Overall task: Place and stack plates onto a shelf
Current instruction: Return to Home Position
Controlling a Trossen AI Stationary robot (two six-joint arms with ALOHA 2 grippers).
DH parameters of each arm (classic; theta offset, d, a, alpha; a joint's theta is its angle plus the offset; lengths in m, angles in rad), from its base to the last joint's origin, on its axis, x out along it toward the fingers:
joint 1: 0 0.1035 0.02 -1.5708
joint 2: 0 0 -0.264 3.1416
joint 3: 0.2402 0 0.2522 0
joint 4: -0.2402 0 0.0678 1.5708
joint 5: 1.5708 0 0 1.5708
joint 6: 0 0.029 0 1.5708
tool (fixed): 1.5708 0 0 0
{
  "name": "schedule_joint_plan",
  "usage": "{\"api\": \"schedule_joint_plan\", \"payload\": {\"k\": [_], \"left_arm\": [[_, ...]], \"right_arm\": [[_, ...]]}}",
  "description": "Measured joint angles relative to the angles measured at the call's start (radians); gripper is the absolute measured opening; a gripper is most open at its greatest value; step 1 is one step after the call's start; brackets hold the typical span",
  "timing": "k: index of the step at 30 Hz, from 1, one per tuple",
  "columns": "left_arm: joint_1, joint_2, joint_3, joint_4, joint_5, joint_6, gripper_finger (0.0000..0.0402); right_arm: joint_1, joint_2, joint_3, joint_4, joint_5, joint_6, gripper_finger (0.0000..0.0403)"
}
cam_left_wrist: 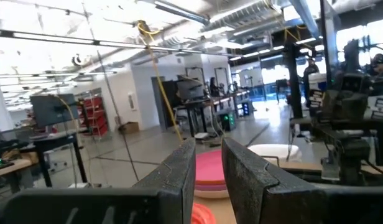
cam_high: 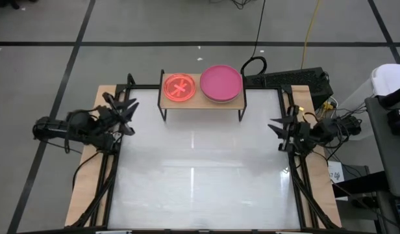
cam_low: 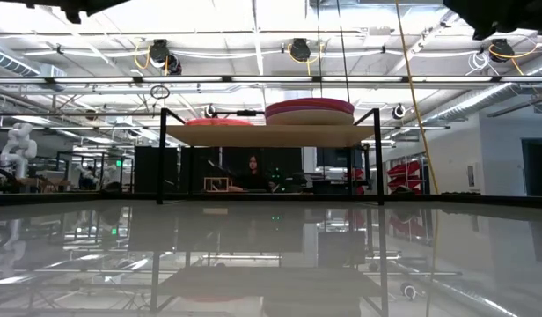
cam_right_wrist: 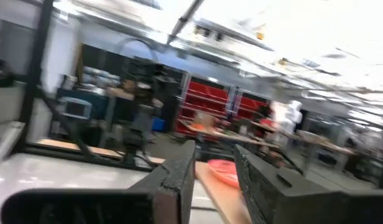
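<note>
The white table (cam_high: pixel 200 175) fills the middle of the high view. The left arm (cam_high: pixel 70 127) lies folded over the table's left edge and the right arm (cam_high: pixel 323 130) over its right edge. The shelf (cam_high: pixel 197 101) stands at the table's far edge, between the two arms, a light-wood board on thin black legs. In the low view the board sits level with both stacks on top.

A stack of large plates sits on the right half of the board, with a magenta plate (cam_high: pixel 221 83) on top. Its rim reaches just past the board's far edge. The low view shows a beige plate (cam_low: pixel 309 119) under it. The left wrist view shows a purplish layer between the two, but how many plates the stack holds cannot be told.

The small stack lies on the left half of the board, topped by the pink plate (cam_high: pixel 179 88). This plate is see-through and glows red-orange, with a cross-shaped mark at its middle. The small stack is lower than the large one and lies just beside it; whether they touch cannot be told.

The left gripper (cam_high: pixel 130 117) hangs near the shelf's left end, pointing towards it. Its fingers (cam_left_wrist: pixel 179 174) stand a narrow gap apart with nothing between them. The right gripper (cam_high: pixel 276 130) hangs off the shelf's right end, its fingers (cam_right_wrist: pixel 176 177) likewise a little apart and empty.
</note>
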Motion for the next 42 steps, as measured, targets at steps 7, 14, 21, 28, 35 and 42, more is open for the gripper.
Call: {"api": "schedule_joint_plan", "payload": {"k": [7, 14, 21, 28, 35, 42], "left_arm": [[0.0, -0.077, 0.0, -0.108, -0.018, -0.029, 0.0085], [0.0, -0.056, 0.0, -0.226, 0.093, -0.147, 0.0085], [0.0, -0.077, 0.0, -0.251, 0.057, -0.158, 0.0085], [0.0, -0.127, -0.001, -0.294, 0.055, -0.166, 0.0085], [0.0, -0.131, -0.123, -0.164, 0.06, -0.172, 0.0085], [0.0, -0.13, -0.302, 0.086, 0.06, -0.146, 0.0085]], "right_arm": [[0.0, 0.0, 0.0, -0.001, 0.064, 0.002, 0.0056], [0.0, 0.0, 0.0, -0.035, -0.08, 0.047, 0.0004], [0.0, 0.0, 0.015, -0.049, -0.077, 0.038, 0.0001], [0.0, 0.0, 0.045, -0.116, -0.077, 0.068, 0.0001], [0.0, 0.0, -0.013, -0.118, -0.078, 0.116, 0.0], [0.0, 0.0, -0.041, -0.117, -0.08, 0.159, 0.0]]}}
